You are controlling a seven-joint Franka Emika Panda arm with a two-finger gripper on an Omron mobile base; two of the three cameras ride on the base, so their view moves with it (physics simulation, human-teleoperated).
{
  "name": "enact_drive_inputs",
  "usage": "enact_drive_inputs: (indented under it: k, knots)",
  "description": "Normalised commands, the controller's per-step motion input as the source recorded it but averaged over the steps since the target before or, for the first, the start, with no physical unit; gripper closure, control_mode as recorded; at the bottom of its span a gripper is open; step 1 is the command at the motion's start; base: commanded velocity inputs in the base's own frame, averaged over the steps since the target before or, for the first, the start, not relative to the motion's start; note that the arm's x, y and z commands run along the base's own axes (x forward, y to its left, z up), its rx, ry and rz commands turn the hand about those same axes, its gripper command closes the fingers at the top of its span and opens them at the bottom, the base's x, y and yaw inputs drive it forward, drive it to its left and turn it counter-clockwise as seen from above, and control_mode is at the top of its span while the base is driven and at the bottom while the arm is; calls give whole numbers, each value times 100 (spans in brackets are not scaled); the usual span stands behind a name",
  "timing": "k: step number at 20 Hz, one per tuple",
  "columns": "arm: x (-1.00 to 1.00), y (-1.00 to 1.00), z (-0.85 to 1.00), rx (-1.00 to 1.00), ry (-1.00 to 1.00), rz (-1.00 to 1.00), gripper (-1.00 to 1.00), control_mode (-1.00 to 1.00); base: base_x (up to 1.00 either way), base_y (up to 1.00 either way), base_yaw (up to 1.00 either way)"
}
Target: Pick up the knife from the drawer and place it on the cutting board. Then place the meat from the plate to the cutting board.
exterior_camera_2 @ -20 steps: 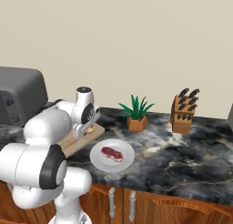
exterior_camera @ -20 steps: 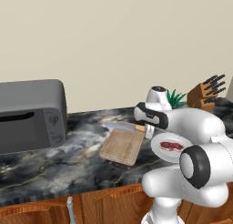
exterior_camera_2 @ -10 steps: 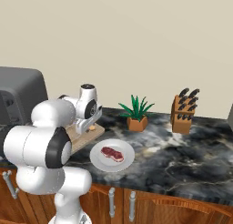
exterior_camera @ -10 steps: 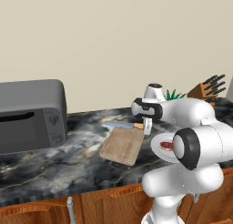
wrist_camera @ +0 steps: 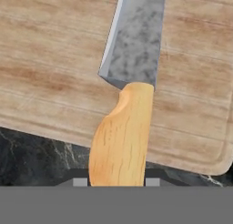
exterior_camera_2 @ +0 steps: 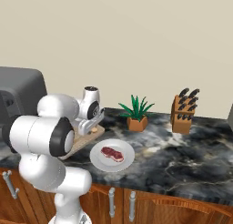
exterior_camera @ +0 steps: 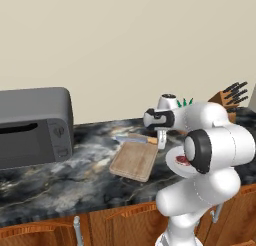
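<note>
My gripper [exterior_camera: 161, 140] [wrist_camera: 116, 181] is shut on the orange-tan handle of the knife [exterior_camera: 134, 138] [wrist_camera: 122, 136]. The bluish-silver blade points left over the far edge of the cutting board [exterior_camera: 134, 162] [wrist_camera: 45, 59], just above it, and the handle sticks out past the board's rim. In the right base view the gripper [exterior_camera_2: 91, 125] hangs over the board [exterior_camera_2: 87, 138]. The white plate [exterior_camera_2: 127, 161] sits to the board's right with the dark red meat [exterior_camera_2: 112, 153] on it. My arm partly hides the plate [exterior_camera: 175, 166] and meat [exterior_camera: 182, 160] in the left base view. The drawer is out of view.
A grey microwave [exterior_camera: 31, 126] stands on the dark marble counter, left of the board. A potted plant [exterior_camera_2: 135, 113] and a wooden knife block [exterior_camera_2: 183, 111] stand at the back right. Wooden cabinet fronts with silver handles [exterior_camera_2: 130, 205] run below the counter edge.
The arm's elbow has swung forward and up, away from the cameras. The hand has stayed over the board's far edge, still holding the knife.
</note>
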Motion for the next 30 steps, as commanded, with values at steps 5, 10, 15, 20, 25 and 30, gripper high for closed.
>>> enact_drive_inputs:
  k: [5, 10, 15, 20, 25, 30]
  knots:
    - [6, -2, -28, 0, 4, 1, 100, -100, 0, 0, 0]
    - [15, 0, -19, 0, 2, 1, 100, -100, 0, 0, 0]
    - [21, 0, -14, 0, 2, 1, 100, -100, 0, 0, 0]
    - [23, 0, -13, 0, 3, 2, 100, -100, 0, 0, 0]
    - [17, 0, -20, 0, 4, 2, -100, -100, 0, 0, 0]
    - [3, 0, -12, 0, 5, 1, -100, -100, 0, 0, 0]
